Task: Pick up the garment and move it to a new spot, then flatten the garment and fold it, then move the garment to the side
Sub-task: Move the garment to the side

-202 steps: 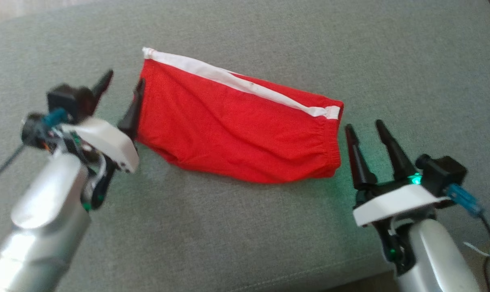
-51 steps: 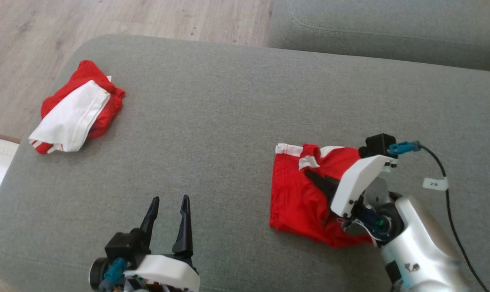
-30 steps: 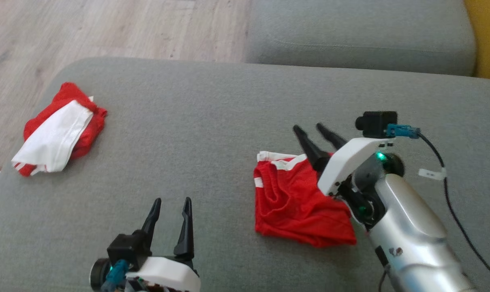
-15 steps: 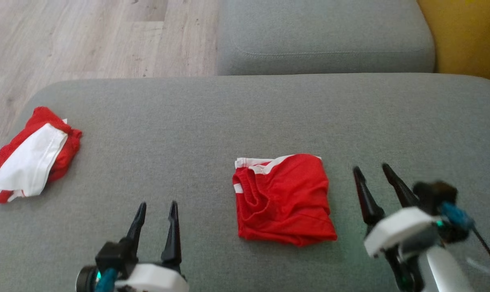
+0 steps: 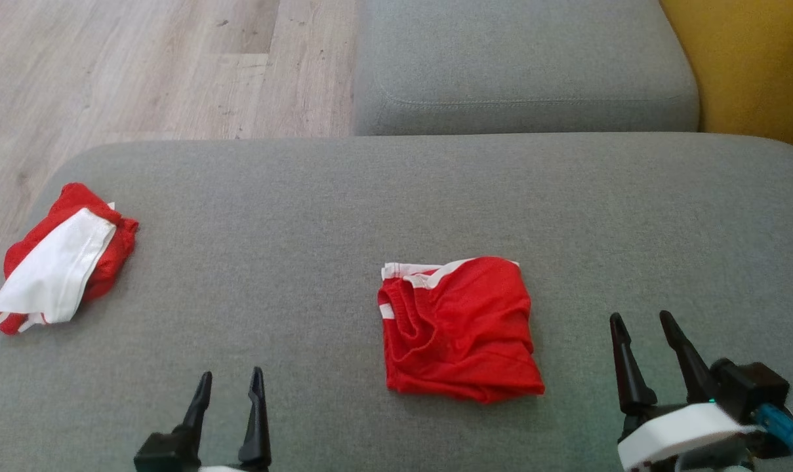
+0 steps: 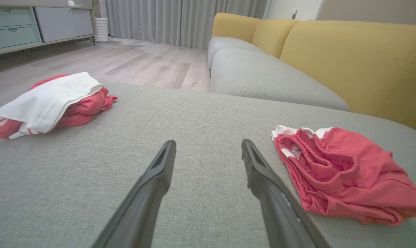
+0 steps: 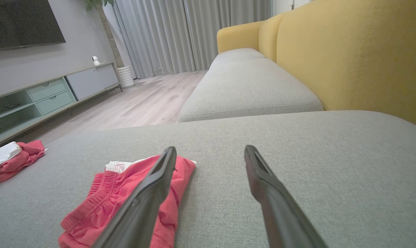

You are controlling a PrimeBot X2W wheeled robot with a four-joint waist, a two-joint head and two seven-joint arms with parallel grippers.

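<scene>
Right gripper (image 5: 639,316) has released and retreated lower right — it and left gripper (image 5: 231,373) gape empty, folded garment (image 5: 458,328) awaiting its move aside.

- Supporting surface: a wide grey fabric seat cushion (image 5: 291,210) with a woven texture, rounded far corners and a flat top.
- Item one: a red garment (image 5: 458,328) with white trim, folded to a rough square. It lies flat on the cushion, right of centre and toward the near edge. The elastic waistband and white stripes sit along its left and far edges; the cloth is somewhat rumpled.
- Item two: a red and white bundle (image 5: 58,262), loosely bunched, by the cushion's left edge, well apart from the garment.
</scene>
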